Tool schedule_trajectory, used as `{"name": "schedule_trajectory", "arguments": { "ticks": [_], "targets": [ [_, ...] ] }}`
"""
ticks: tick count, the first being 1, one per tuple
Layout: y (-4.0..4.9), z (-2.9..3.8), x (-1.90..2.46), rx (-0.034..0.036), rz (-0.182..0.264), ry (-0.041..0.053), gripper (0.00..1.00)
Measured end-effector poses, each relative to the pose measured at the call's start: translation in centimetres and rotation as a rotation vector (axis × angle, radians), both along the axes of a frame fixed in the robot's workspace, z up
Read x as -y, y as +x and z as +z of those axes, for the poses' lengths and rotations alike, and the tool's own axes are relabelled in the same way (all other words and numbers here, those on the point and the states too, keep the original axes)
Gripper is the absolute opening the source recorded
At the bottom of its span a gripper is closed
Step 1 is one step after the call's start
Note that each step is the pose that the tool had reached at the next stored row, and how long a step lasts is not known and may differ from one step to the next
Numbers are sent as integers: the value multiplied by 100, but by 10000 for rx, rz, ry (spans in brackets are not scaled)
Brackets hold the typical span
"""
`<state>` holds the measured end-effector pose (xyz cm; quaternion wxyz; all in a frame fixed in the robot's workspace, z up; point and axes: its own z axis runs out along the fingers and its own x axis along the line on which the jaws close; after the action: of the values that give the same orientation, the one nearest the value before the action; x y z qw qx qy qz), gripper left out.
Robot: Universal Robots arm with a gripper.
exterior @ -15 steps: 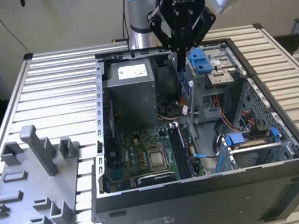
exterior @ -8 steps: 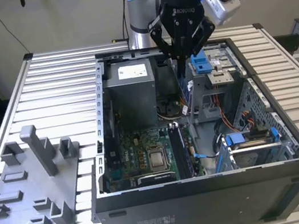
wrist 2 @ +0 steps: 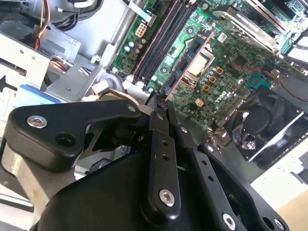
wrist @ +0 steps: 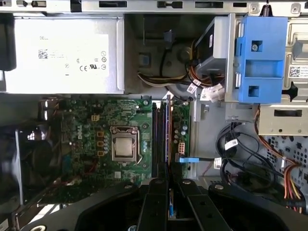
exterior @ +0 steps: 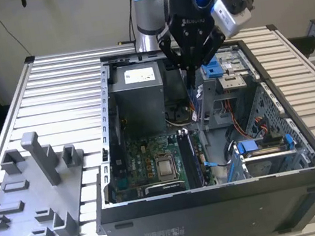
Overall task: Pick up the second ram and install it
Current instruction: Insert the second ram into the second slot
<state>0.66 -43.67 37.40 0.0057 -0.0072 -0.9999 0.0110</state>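
My gripper [exterior: 189,71] hangs over the open computer case [exterior: 221,204], above the back of the motherboard [exterior: 147,162]. Its fingers are shut on the second ram [wrist: 169,201], a thin dark board seen edge-on between the fingertips [wrist: 155,188]. In the first wrist view the gripper [wrist 2: 161,98] [wrist: 169,185] lines up with the long black memory slots [wrist: 160,139] [wrist 2: 161,41] below, still clear of them. In the exterior view the slots [exterior: 192,158] lie to the right of the CPU socket [exterior: 166,166].
A grey power supply [exterior: 140,96] fills the case's back corner beside the gripper. A blue drive bracket [wrist: 257,57] and loose cables [wrist: 236,159] sit on the slots' other side. A grey parts fixture [exterior: 34,195] stands on the table at the exterior view's left.
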Motion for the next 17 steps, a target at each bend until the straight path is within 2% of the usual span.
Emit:
{"name": "schedule_trajectory", "arguments": {
  "ticks": [8, 12, 17],
  "targets": [
    [1, -138, 26, 1, 1, -3, 14],
    [-2, -190, 74, 0, 0, -2, 14],
    [-3, -242, 157, 0, 0, -6, 14]
  ]
}}
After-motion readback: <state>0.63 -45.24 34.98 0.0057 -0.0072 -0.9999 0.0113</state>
